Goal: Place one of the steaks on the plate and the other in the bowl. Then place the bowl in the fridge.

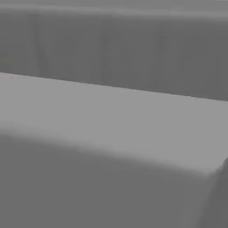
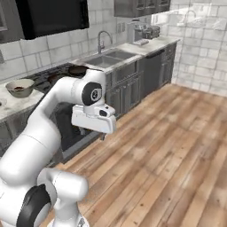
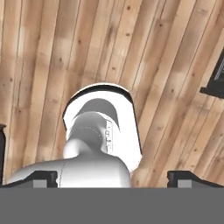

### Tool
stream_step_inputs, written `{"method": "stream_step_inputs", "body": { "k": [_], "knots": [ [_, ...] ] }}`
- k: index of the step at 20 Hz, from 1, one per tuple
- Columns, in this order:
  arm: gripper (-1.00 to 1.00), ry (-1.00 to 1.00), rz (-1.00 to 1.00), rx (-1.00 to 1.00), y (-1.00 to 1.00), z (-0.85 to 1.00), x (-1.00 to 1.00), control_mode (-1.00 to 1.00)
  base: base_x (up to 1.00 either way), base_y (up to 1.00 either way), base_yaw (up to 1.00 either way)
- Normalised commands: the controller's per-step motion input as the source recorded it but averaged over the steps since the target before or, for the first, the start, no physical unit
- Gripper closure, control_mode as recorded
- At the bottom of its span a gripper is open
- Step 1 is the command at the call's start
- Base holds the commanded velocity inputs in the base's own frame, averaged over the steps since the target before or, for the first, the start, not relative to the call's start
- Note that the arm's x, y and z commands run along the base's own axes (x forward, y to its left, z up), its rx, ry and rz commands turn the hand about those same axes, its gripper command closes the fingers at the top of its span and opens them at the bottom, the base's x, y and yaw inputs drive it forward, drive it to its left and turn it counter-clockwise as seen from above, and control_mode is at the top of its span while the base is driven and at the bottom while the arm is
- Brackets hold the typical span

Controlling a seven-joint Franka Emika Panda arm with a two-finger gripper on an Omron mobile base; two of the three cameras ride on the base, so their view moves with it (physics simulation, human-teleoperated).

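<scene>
Far behind hand (image 2: pixel 103 135), bowl (image 2: pixel 19 87) on counter (image 2: pixel 13 106).

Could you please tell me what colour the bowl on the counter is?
Pale beige-grey bowl, seen best in the right base view.

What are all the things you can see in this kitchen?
bowl: one, beige, on the pale counter at far left, something dark inside.
frying pans: dark, on the stove beside the sink.
sink: one, grey, with a curved tap behind it.
coffee machine: one, silver, far end of the counter.
cabinets: dark grey, under the counter.
floor: wooden planks.
arm: one, white, folded low in front of the stove.
tool: one, dark tips wide apart, open, holding nothing, pointing at the floor.
</scene>
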Motion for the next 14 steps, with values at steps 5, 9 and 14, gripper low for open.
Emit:
{"method": "stream_step_inputs", "body": {
  "k": [5, 9, 14],
  "knots": [
    [-1.0, 0.0, 0.0, 0.0, 0.0, 0.0, 0.0, 1.0, 0.22, 0.45, 0.7],
    [-1.0, 0.0, 0.0, 0.0, 0.0, 0.0, 0.0, 1.0, 0.2, 0.37, 0.67],
    [-1.0, 0.0, 0.0, 0.0, 0.0, 0.0, 0.0, 1.0, 0.25, 0.18, 0.7]
  ]
}}
